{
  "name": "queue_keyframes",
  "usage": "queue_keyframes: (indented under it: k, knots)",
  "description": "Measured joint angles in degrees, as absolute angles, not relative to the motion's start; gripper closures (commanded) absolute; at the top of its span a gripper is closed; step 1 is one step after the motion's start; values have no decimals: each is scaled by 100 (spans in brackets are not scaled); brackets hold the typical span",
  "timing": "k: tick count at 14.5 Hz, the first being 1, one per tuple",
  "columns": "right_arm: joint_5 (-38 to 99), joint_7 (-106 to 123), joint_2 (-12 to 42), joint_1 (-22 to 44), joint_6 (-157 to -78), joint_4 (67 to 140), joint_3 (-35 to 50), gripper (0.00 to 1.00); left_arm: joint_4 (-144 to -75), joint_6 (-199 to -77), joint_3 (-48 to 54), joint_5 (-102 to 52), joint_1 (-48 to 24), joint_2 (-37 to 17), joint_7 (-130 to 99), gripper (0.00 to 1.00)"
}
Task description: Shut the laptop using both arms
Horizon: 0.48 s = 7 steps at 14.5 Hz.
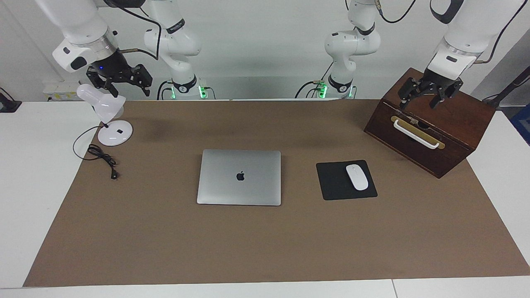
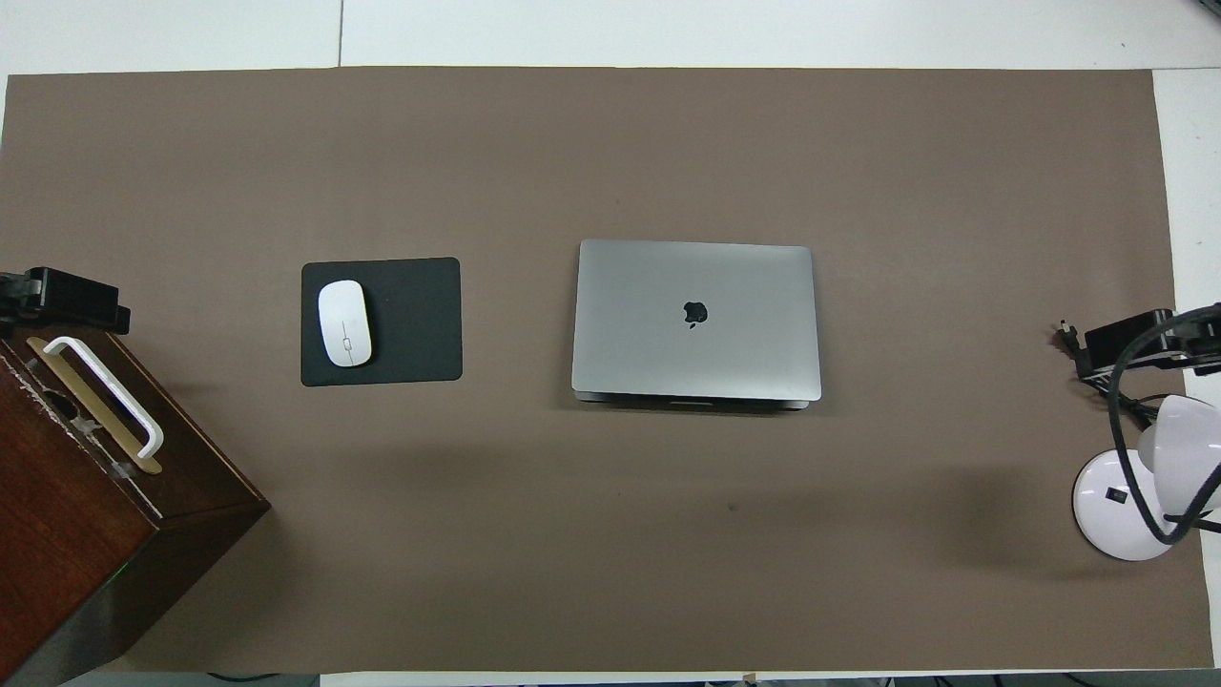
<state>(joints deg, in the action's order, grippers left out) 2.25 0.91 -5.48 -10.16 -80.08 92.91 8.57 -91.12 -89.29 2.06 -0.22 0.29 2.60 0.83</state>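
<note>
One laptop (image 1: 239, 177) lies closed mid-worktop with open room all round; left gripper (image 1: 430, 94) over the box (image 1: 455, 124) and right gripper (image 1: 120, 78) over the lamp (image 1: 108, 108) both gape wide, holding nothing.

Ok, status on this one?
Left gripper open over the wooden box; right gripper open over the lamp. Laptop shut flat. Nothing on it.

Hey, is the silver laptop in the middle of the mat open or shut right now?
Shut. The laptop lies flat with its lid down, logo facing up, and no keyboard or screen shows in either view.
</note>
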Motion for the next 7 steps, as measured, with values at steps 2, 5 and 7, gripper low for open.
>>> queue_keyframes:
  k: [2, 5, 7]
  knots:
    - [191, 91, -550, -1016, -7949, 9291, 855, 0, -9114, -8981, 206, -22, 29, 260, 83, 0]
    - [-125, 91, -556, -1015, -7896, 9291, 860, 0, -9121, -9009, 201, -22, 29, 260, 83, 0]
    - [-228, 91, -556, -1015, -7894, 9291, 861, 0, -9123, -9013, 195, -22, 30, 260, 83, 0]
